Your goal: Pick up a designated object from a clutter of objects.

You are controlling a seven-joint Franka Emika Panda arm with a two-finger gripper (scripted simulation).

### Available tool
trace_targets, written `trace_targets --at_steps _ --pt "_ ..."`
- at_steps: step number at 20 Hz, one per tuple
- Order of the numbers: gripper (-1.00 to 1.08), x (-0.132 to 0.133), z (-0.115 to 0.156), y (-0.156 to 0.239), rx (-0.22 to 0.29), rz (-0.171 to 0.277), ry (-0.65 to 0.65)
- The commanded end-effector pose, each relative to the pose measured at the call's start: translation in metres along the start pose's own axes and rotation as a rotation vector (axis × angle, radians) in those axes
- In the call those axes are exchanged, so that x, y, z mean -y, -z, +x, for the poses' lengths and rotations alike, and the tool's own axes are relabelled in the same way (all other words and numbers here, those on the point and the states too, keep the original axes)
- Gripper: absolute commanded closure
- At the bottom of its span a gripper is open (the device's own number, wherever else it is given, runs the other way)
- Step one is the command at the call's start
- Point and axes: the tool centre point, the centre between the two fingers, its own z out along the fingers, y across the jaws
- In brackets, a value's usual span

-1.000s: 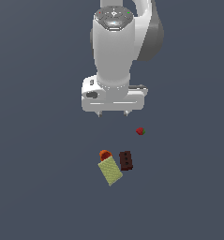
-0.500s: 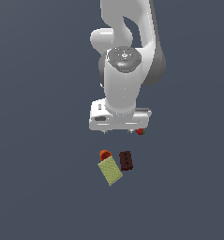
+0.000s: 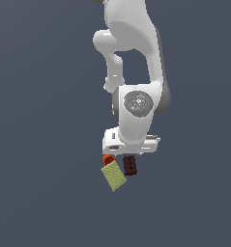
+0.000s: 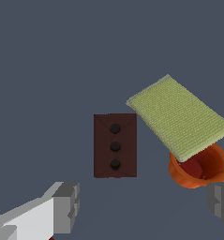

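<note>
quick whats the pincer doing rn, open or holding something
Pincer: open and empty, fingers wide apart, hovering beside the brown block; not touching it.

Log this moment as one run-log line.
phase: approach | hand: open, above clutter, holding nothing | target: dark brown block, flat, ungrasped | neighbours: yellow-green box overlapping orange bowl

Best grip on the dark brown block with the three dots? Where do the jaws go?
Come straight down on the dark brown block and close across its short width, jaws on the two long sides at mid-length. It lies flat, apart from its neighbours, and the gripper is open. The side facing the yellow-green box has less room, most so at one corner, so centre carefully.
</note>
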Motion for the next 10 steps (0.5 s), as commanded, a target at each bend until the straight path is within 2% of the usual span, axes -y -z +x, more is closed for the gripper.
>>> trace_targets --at_steps 1,10 --pt "-0.92 0.005 0.006 -0.016 -0.007 0.001 0.002" --pt "-0.92 0.015 0.015 -0.047 -0.016 0.004 0.005"
